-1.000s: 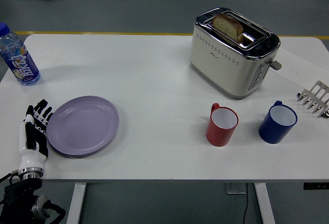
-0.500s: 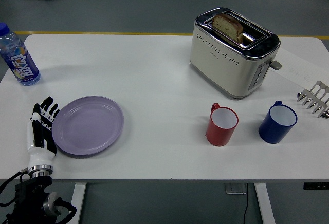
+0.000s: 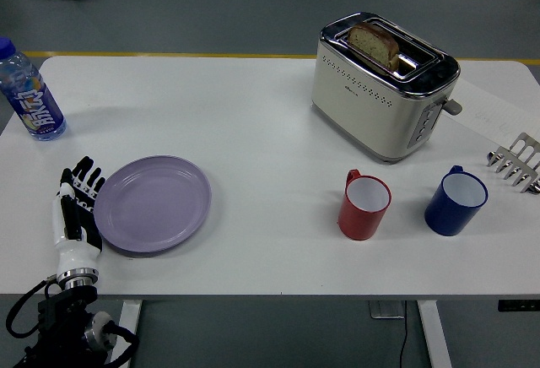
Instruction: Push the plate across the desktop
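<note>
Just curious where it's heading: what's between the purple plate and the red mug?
Nothing: in the head view, only bare white table separates the purple plate from the red mug.

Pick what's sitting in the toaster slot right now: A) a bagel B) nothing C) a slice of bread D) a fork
C: a brown slice of bread stands up out of the top slot of the cream-coloured toaster at the back right of the table.

Left hand (image 3: pixel 78 209) flat, fingers extended, low on table.
</note>
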